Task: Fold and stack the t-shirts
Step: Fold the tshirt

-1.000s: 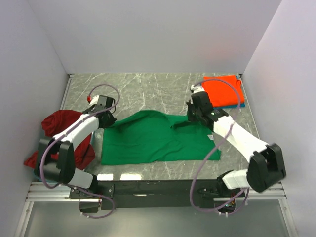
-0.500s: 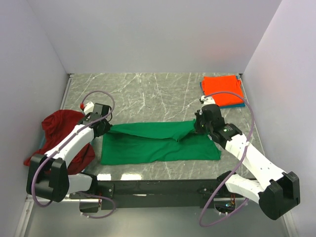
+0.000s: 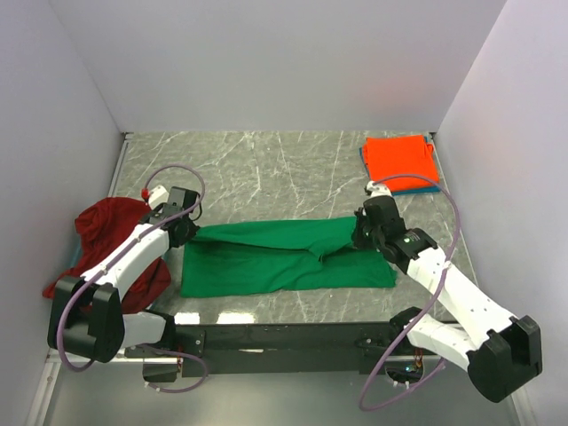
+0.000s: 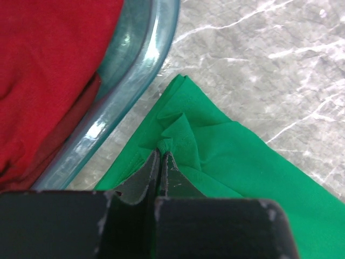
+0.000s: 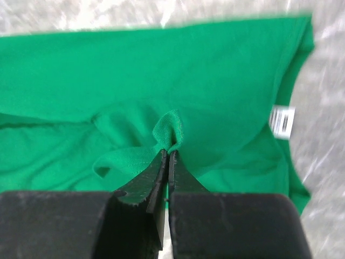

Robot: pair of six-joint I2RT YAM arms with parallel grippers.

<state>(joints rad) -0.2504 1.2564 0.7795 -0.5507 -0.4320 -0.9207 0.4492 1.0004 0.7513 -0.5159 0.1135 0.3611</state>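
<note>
While both arms pinch it, the green t-shirt [image 3: 284,257] lies stretched in a long band across the marble-patterned tabletop [image 3: 266,169]. Its far edge is doubled toward the near one, so the first lengthwise fold looks underway rather than finished. At the shirt's left end the left gripper [image 3: 189,229] is clamped tight on a bunched corner of the cloth. At its right end the right gripper [image 3: 360,234] is likewise closed on a small raised pleat, with the white neck label [image 5: 282,121] just beside that pinch. Beyond the green shirt's right end, toward the back wall, an orange-red t-shirt [image 3: 399,160] sits folded into a neat flat square with a sliver of teal-blue cloth [image 3: 422,189] showing under it, so I judge two shirts done and stacked. Off the green shirt's left end a dark red t-shirt [image 3: 111,235] is heaped loose and crumpled inside a translucent curved rim [image 4: 129,81], not yet folded. The green one, I reckon, needs further folds and a carry to the stack. Its cloth is soft matte knit, puckering at each pinch and rippling along the doubled layer; the tabletop is hard, grey and white-veined.
</note>
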